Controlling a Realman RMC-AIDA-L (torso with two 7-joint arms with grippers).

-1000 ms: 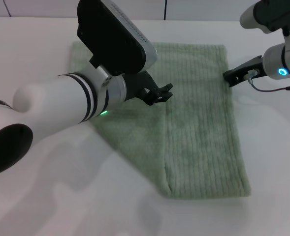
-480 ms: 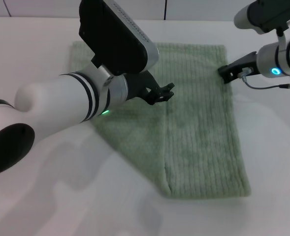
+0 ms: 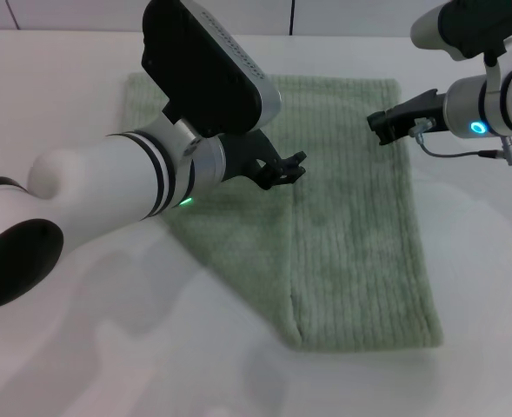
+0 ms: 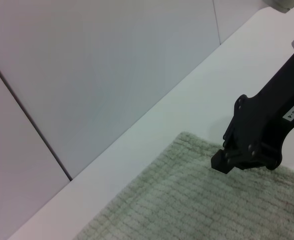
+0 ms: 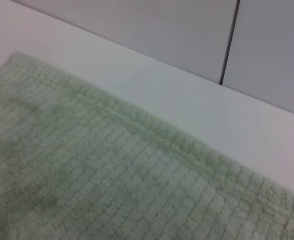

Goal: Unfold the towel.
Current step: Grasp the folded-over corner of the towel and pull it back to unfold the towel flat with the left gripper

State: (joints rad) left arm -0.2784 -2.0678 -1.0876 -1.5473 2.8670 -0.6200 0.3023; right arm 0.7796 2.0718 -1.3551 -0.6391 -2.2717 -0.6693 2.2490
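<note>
My left gripper (image 3: 289,167) hangs over the middle of the towel (image 3: 351,234), right at the folded flap's edge; its black fingers are holding nothing, though I can't see the tips well enough to be sure how far apart they are. My right gripper (image 3: 379,124) sits just above the towel's far right part, near the hemmed far edge, and it is shut on nothing. The towel lies flat on the white table (image 3: 56,95), partly folded, its long axis running away from me, with the left flap doubled at a slant toward the near edge.
</note>
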